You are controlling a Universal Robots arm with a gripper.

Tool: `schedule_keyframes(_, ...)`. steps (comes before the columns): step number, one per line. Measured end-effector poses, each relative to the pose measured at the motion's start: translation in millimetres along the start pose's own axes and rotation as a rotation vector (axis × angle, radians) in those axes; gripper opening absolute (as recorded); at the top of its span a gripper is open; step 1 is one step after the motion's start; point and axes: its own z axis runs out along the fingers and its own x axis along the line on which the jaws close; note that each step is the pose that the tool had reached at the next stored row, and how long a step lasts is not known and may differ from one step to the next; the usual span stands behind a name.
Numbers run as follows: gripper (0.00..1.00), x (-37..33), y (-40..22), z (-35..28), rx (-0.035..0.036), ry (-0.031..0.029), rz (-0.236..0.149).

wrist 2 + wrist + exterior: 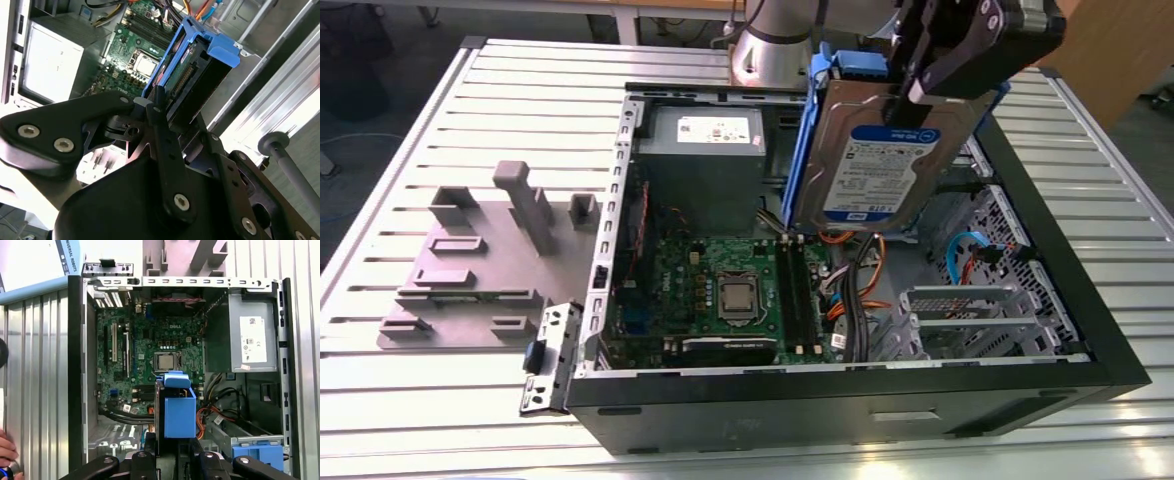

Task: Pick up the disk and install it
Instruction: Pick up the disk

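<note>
The tool [923, 96] is closed on the disk [878, 160], whose upper end is clamped between the black fingers [160, 120]. The disk is held upright and hangs straight down from the tool, with its white-and-blue label turned toward the exterior view. It is framed by a blue bracket [817, 115], and the bracket's handle [223, 50] can be seen in the second wrist view. In the first wrist view the disk is seen end on, directly in front of the tool, with most of it covered by the blue bracket.

Below the tool and the disk, an open computer case [1107, 340] is laid on its side on a slatted metal table [440, 430]. The disk is held in the air over the open case, apart from the parts inside as far as can be judged. Beneath the disk's lower end the green motherboard [720, 290] is exposed, with orange and black cables [858, 295] bundled beside it. A grey power supply box [700, 135] with a white sticker is seated in the case, lower than the tool and off toward the exterior view's left. Farther from the tool on that same side, outside the case, a grey moulded fixture [474, 265] is laid on the table. A person's hand [7, 450] is seen at the table's edge in the first wrist view, well apart from the tool.
</note>
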Motion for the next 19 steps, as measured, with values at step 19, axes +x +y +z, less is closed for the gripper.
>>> schedule_keyframes(19,0.35,39.2,-2.5,-1.7,0.0015,0.0000,0.000)
